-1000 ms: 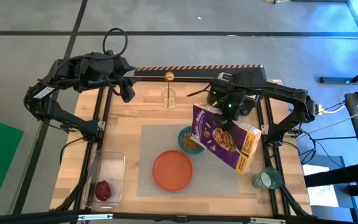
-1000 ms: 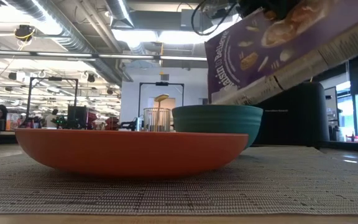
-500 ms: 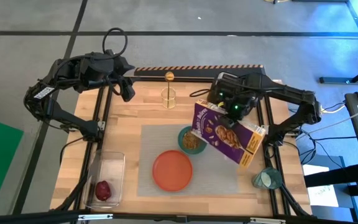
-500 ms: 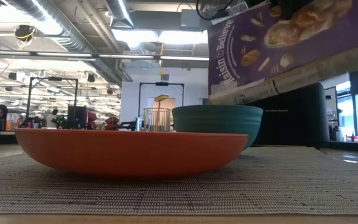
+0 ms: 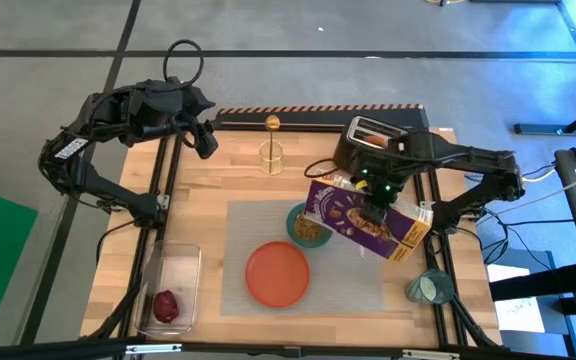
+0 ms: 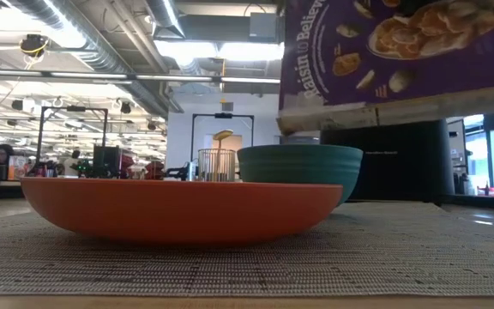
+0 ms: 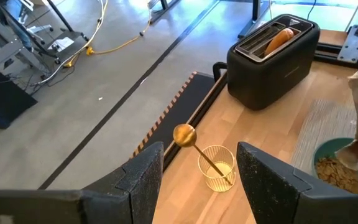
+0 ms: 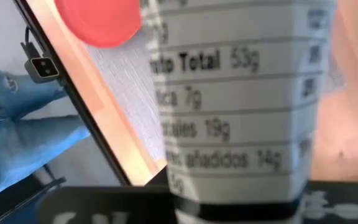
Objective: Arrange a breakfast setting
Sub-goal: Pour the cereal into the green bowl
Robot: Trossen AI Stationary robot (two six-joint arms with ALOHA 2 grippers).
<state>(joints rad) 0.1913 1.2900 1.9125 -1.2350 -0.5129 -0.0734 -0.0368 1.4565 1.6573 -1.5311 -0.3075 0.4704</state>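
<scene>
The right hand [image 5: 376, 200] is clamped shut on a purple cereal box [image 5: 365, 217], held in the air over the right half of the grey placemat [image 5: 238, 225]. The box's long axis runs nearly level, from its opened end beside the teal bowl [image 5: 306, 227] out toward the surface's right edge. The bowl holds cereal and sits on the placemat, just behind the empty orange plate [image 5: 276, 273], which lies near the placemat's front edge.

The gold spoon [image 5: 272, 127] stands upright in a small wire holder [image 5: 271, 156] near the back edge, well left of the black toaster [image 5: 370, 140], where the bagel [image 7: 278, 40] sits in a slot. The teal cup [image 5: 429, 288] stands at the front right corner, off the placemat. The dark red fruit [image 5: 167, 303] lies in a clear tub [image 5: 170, 286] at the front left.

The left hand [image 5: 204, 143] hangs above the back left corner, fingers parted and empty. Bare wood lies open between it and the placemat.
</scene>
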